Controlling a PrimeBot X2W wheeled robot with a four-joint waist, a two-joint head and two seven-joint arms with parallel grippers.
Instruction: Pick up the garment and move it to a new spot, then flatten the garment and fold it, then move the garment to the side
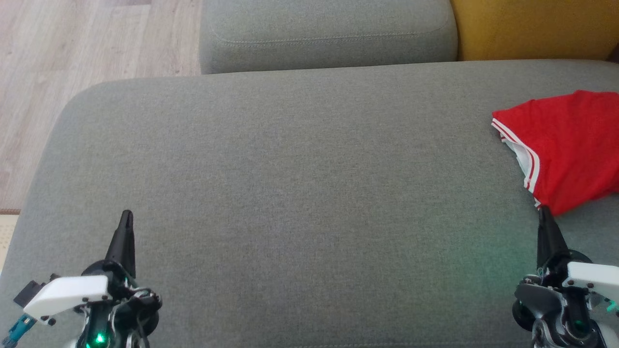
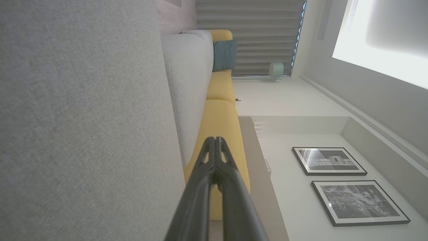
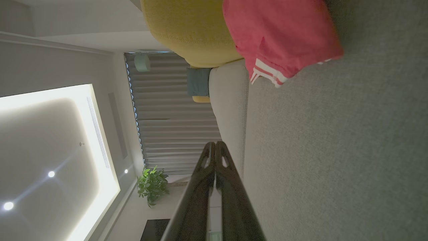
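The garment (image 1: 570,145) lies bunched at the right edge of the grey seat cushion (image 1: 300,169), nearer its back edge than its front edge, and runs out of the head view's right side. Its striped trim faces the cushion's bare middle, and its nearest red corner points toward the front edge.

The right gripper (image 1: 544,215) sits by the front right corner with its two dark fingers pressed together and nothing between them. Its tip is just beside that red corner; whether they touch cannot be told. The right wrist view puts the cloth straight ahead of the fingers and a little to one side.

The left gripper (image 1: 126,217) is likewise closed and empty. It is near the front left corner, well apart from the garment across the whole bare cushion.

The right arm is therefore plainly the nearer one (the left would have to cross the seat). The garment's long axis cannot be judged, since part of it is cut off. For a pick-up, the right fingers would likely need to part first.
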